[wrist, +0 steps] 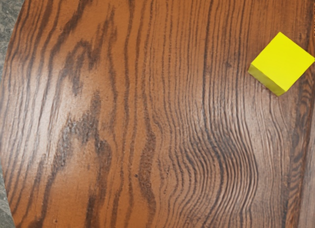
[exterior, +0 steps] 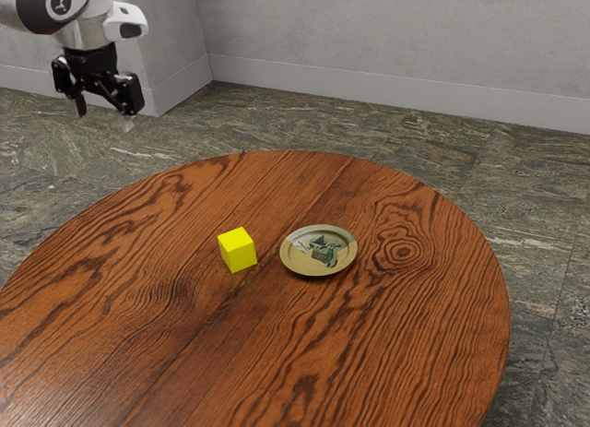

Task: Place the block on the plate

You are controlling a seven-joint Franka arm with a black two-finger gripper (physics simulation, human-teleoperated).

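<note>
Task barely started, going by how things lie. Yellow cube is on the round wooden table, just beside the round decorated plate, off toward the exterior view's left, with a narrow strip of bare wood between them. Not touching the plate, not on it. Plate sits flat, nothing on it.

Black two-finger gripper is raised and well apart from the plate, off toward the exterior view's upper left; the cube is nearer the plate than the gripper is. Fingers spread well apart, nothing between them, no hold on anything.

Done: nothing of the pick or place. Left, my call: get over the cube, lower, close on it, lift, carry the short way to the plate, set down inside the rim, let go. Room on the plate looks enough for the cube. Gap to the plate is small, so a finger coming down on that side could knock the rim.

Hard to make out: the dark green print in the plate's middle, can't say what it shows. Cube's underside and far faces hidden. White arm cut off above the gripper; table runs out of frame on the near side. Gripper's exact height over the plate's level: can't tell.
</note>
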